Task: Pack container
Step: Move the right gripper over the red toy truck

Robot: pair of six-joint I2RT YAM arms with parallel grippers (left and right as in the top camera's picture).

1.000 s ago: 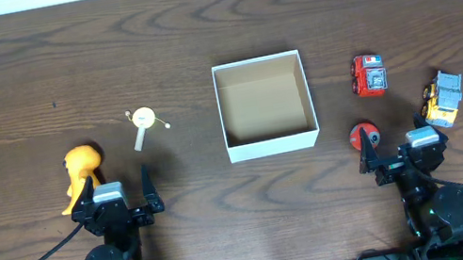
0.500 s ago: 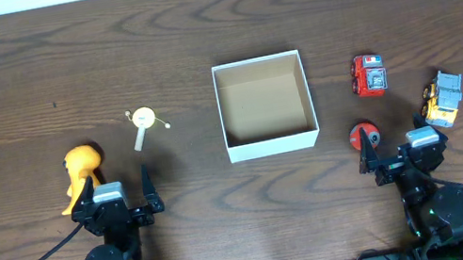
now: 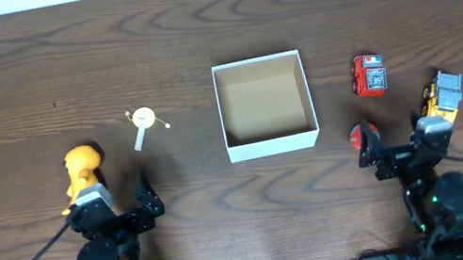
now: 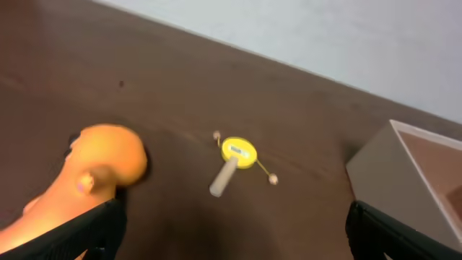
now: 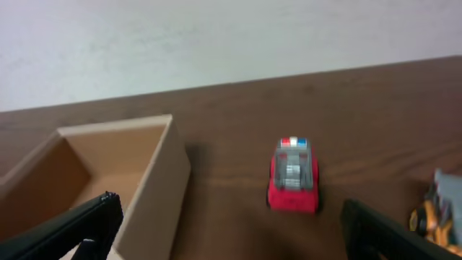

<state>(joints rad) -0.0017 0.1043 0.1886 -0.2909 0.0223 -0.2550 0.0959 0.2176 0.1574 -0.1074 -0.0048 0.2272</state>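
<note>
Overhead: the small white cardboard box with a brown inside (image 3: 273, 147) sits mid-table (image 3: 193, 22), floor bare. Left hand (image 3: 118, 202) and right hand (image 3: 397, 147) both gape wide, gripping nothing.

Left wrist: orange toy figure (image 4: 101, 162), yellow disc drum on a pale stick (image 4: 234, 153), box corner at right.

Right wrist: red toy police car (image 5: 292, 177) near the box wall. Only overhead shows the red round piece (image 3: 363, 135) by the right hand.

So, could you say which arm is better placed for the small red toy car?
The right. The right claw, open, faces the small red toy car, on that side of the white square cardboard box; the left claw sits beyond the box, by the orange figure.
</note>
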